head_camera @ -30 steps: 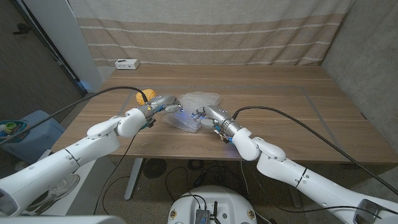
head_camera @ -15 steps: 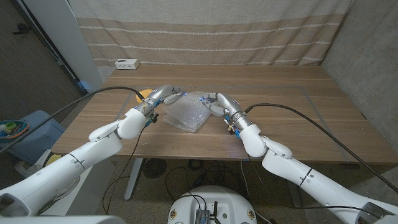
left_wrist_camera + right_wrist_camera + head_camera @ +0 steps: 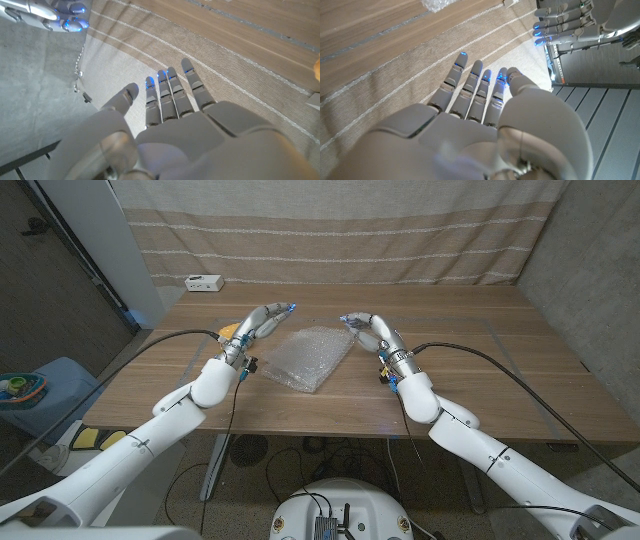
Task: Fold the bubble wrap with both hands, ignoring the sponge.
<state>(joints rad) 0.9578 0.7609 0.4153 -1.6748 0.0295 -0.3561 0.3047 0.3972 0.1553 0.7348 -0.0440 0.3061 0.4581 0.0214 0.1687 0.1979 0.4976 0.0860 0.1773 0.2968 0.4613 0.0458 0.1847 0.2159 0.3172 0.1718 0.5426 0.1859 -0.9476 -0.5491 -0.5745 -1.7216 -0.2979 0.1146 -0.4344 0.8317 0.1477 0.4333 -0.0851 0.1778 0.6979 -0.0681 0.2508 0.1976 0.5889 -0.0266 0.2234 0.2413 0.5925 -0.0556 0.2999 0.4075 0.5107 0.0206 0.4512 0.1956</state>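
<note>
The clear, crinkled sheet of bubble wrap (image 3: 309, 356) lies folded into a slanted, roughly rectangular pad on the brown wooden table (image 3: 480, 380), just above the middle of the head view. My left hand (image 3: 262, 322) is raised at the pad's upper left, fingers straight and slightly spread, holding nothing; my right hand (image 3: 366, 329) is at its upper right, fingers extended and likewise holding nothing. Neither hand touches the wrap. A bit of the yellow sponge (image 3: 229, 332) peeks out just left of my left wrist, mostly hidden behind it. In my left wrist view the fingers (image 3: 170, 92) reach out open toward the striped beige curtain (image 3: 330, 235), and my right wrist view shows that hand's fingers (image 3: 472, 85) open the same way. A small white box (image 3: 203, 282) sits at the table's far edge, in the upper left of the head view.
</note>
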